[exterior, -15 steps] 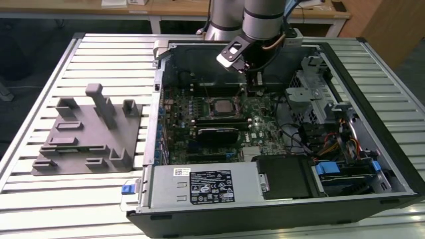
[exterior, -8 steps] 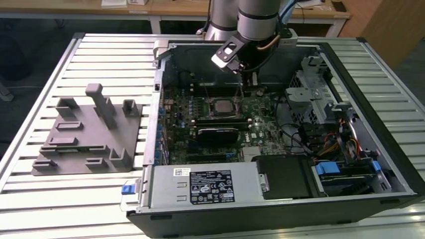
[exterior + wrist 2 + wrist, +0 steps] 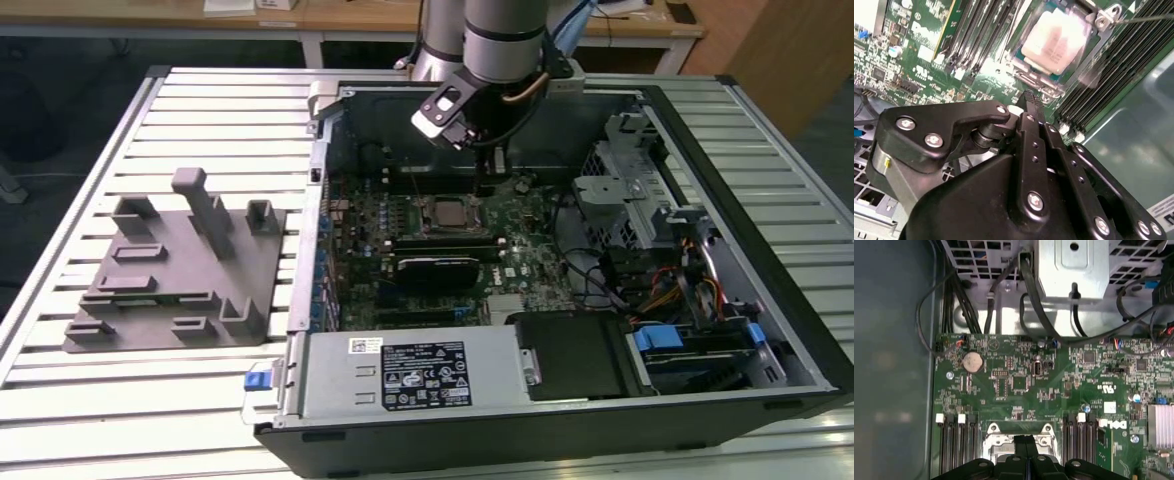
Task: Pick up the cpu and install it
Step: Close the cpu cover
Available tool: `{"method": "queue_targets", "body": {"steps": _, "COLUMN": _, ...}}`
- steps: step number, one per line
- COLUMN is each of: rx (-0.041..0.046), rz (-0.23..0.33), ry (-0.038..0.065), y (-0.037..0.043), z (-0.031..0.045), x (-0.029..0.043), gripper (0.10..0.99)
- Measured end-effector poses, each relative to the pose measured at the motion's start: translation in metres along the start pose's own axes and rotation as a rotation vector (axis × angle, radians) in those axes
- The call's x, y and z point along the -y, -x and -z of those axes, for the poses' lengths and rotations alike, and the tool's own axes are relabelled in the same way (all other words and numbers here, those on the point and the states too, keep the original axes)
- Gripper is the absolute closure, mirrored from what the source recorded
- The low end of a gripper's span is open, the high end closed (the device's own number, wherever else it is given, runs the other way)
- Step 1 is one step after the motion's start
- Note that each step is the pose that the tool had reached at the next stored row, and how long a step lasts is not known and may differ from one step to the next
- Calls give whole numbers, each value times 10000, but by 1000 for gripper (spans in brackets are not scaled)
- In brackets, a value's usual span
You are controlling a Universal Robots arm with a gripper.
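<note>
Arm: it reaches down into the open computer case (image 3: 767, 330), which lies on a slatted table (image 3: 147, 400).
Claw: the gripper (image 3: 1026, 439) hangs close over the motherboard (image 3: 1019, 385). Its fingers (image 3: 1021, 450) are pressed together with nothing between them.
Cpu: the cpu (image 3: 1061, 40) sits flat in the socket frame (image 3: 991, 440), pale silver top up, with memory slots on either side. It is near the fingertips but not touching them.
Fixture: the grey fixture (image 3: 174, 270) rests on the table at the exterior view's left of the case.

Print I see: black-and-white sticker (image 3: 427, 378), txt too tiny, on grey metal PSU box (image 3: 334, 385); white logo (image 3: 1114, 425) on green mobo (image 3: 1019, 365).
</note>
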State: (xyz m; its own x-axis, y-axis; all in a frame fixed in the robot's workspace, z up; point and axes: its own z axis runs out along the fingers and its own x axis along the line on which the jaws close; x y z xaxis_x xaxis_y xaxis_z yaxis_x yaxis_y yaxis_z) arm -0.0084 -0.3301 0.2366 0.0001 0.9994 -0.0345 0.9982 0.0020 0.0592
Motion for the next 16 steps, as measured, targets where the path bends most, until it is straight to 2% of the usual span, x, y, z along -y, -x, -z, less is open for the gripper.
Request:
{"method": "queue_targets", "body": {"steps": 10, "rx": -2, "rz": 0, "ry": 1, "y": -2, "z": -30, "x": 149, "gripper": 980}}
{"method": "queue_targets", "body": {"steps": 16, "rx": -2, "rz": 0, "ry": 1, "y": -3, "z": -66, "x": 207, "gripper": 980}}
